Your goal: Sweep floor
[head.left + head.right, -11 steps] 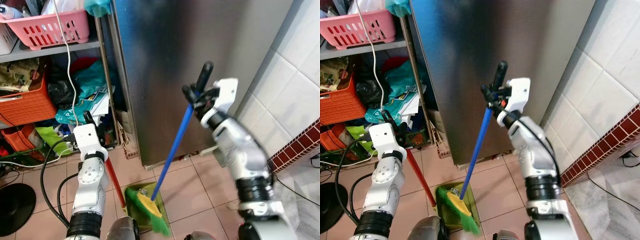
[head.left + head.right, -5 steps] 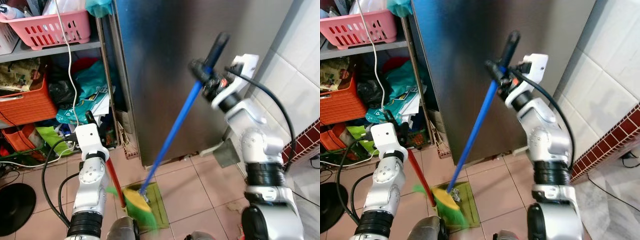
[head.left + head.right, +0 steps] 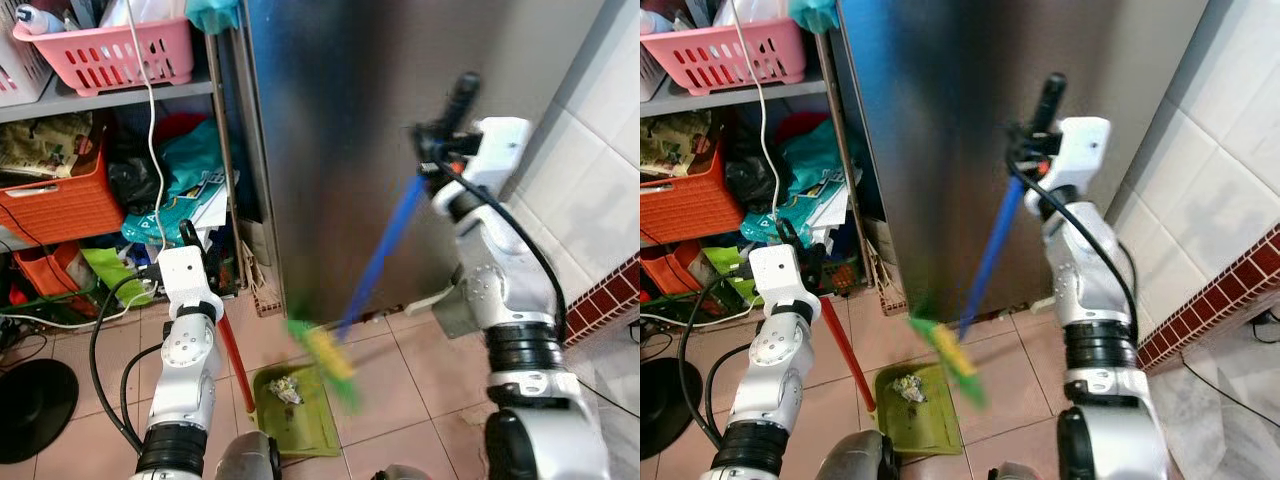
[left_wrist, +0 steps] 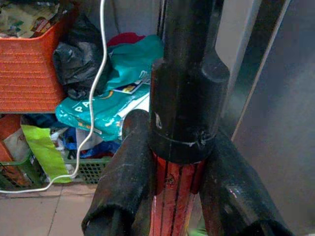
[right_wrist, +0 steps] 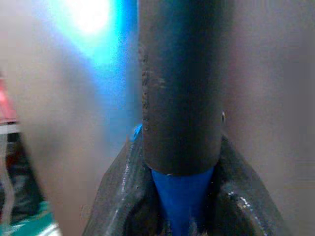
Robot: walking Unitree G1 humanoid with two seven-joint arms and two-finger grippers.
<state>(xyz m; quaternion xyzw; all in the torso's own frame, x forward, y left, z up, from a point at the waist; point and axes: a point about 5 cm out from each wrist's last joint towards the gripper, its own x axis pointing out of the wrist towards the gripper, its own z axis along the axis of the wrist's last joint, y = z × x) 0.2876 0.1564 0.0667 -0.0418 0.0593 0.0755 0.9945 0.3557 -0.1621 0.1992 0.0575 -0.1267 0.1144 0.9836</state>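
My right gripper (image 3: 441, 141) is shut on a broom's blue handle (image 3: 385, 250), just under its black grip (image 5: 179, 83), in front of the fridge. The green and yellow broom head (image 3: 325, 355) is blurred and hangs just beyond the far right corner of the dustpan. The green dustpan (image 3: 300, 425) lies on the floor tiles with a small clump of debris (image 3: 285, 388) in it. Its red handle (image 3: 235, 360) rises to my left gripper (image 3: 186, 243), which is shut on it below a black cap (image 4: 187, 98).
A steel fridge (image 3: 350, 120) stands straight ahead. To the left, a cluttered shelf holds a pink basket (image 3: 110, 50), an orange basket (image 3: 60, 205), bags and a white cable (image 3: 150, 150). A black fan base (image 3: 30, 400) sits at the lower left. A tiled wall (image 3: 600, 150) closes the right.
The broom head has swung from over the dustpan up and away toward the fridge, uncovering the debris in the pan. My right arm has risen further. The left arm holds still.
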